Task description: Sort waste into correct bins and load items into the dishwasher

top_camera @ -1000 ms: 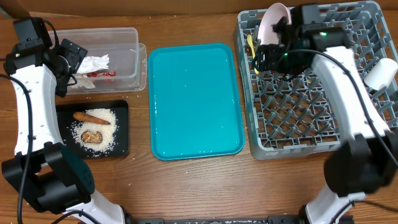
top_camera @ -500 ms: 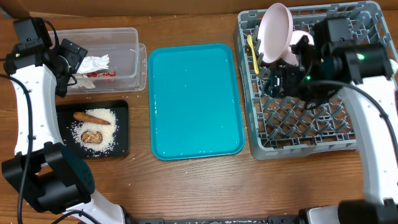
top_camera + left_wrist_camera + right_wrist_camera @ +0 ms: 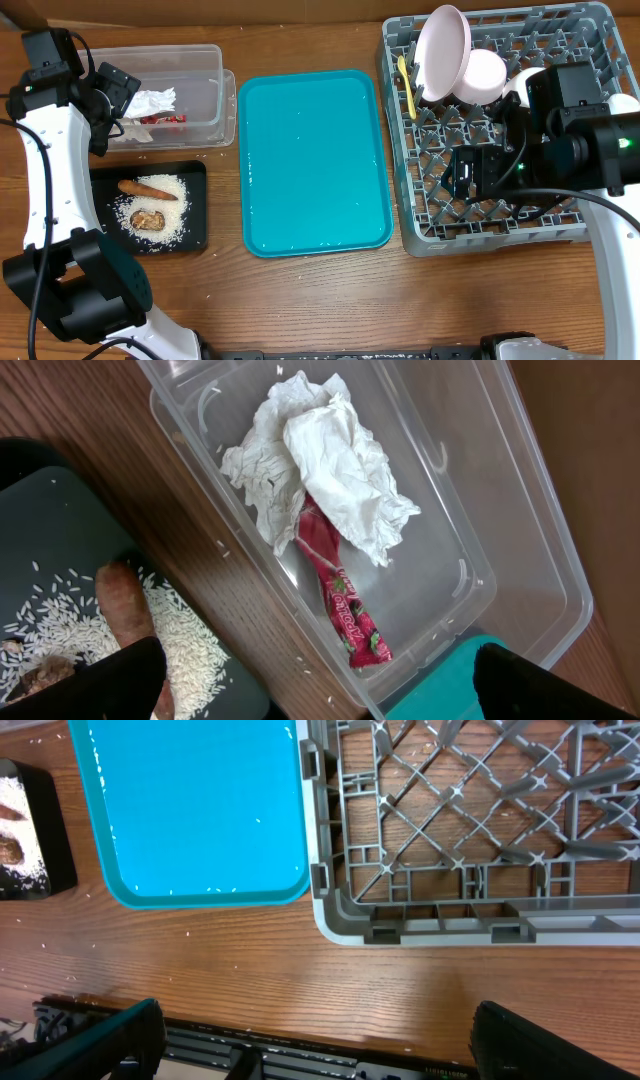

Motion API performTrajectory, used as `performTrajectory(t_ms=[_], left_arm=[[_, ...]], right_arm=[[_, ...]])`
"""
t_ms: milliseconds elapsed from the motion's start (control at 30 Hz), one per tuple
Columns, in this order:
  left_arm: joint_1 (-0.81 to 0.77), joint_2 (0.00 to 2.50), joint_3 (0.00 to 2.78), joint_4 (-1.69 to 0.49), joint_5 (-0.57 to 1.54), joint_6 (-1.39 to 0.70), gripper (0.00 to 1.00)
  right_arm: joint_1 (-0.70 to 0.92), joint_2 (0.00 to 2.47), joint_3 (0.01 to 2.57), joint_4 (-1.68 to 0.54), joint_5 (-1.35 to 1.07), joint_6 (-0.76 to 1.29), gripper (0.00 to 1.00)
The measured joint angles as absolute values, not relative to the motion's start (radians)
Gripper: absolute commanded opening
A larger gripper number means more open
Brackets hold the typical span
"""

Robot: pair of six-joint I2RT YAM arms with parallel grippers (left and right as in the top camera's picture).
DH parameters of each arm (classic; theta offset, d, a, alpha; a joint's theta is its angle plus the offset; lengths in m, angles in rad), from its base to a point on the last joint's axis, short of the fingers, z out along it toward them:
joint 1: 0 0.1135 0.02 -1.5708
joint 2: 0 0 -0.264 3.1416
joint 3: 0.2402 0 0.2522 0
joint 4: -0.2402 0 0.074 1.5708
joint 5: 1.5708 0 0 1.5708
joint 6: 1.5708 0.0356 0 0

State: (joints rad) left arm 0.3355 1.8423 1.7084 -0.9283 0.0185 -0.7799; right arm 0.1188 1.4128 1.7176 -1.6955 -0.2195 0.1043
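Grey rack (image 3: 440, 215): pink dish (image 3: 443, 52), yellow spoon (image 3: 405, 85).
Clear tub (image 3: 520, 550): napkin (image 3: 320, 460), red wrapper (image 3: 345, 600).
Black tray (image 3: 197, 230): carrot (image 3: 147, 187), rice (image 3: 172, 213).
Left gripper (image 3: 320, 680): spread wide, empty, above tub.
Right gripper (image 3: 320, 1040): spread wide, empty, above rack.

You are at a robot test bench, a lab setup dressed as a kitchen clean-up station. Two white and black robot arms, the left arm (image 3: 45, 180) and the right arm (image 3: 590, 150), rise from the near edge of a wood-grain surface (image 3: 300, 290). The right wrist view shows a black metal rail (image 3: 300, 1055) running along that edge. The kitchen part is only loose props on the surface: a grey dish rack (image 3: 480, 240) standing free with dishes in it, a teal tray (image 3: 310, 160), a clear tub (image 3: 205, 60) of rubbish and a black tray (image 3: 195, 215) of food scraps.
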Motion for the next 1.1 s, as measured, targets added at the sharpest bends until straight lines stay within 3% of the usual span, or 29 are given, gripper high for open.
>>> performTrajectory(t_ms=[333, 467, 633, 867, 1100], left_arm=[[0.336, 1.842, 1.708, -0.928, 0.019, -0.78, 1.0], [0.336, 1.842, 1.708, -0.928, 0.019, -0.78, 1.0], [0.336, 1.842, 1.708, -0.928, 0.019, -0.78, 1.0], [0.336, 1.842, 1.708, -0.927, 0.019, -0.78, 1.0], [0.336, 1.842, 1.708, -0.928, 0.019, -0.78, 1.0]], right_arm=[[0.119, 1.413, 1.716, -1.691, -0.22, 0.08, 1.0], [0.118, 1.362, 1.672, -1.526, -0.204, 0.078, 1.0], [0.118, 1.111, 1.502, -1.304, -0.198, 0.078, 1.0], [0.119, 0.645, 0.989, -0.866, -0.194, 0.072, 1.0], [0.118, 0.351, 0.661, -0.628, -0.224, 0.018, 1.0]])
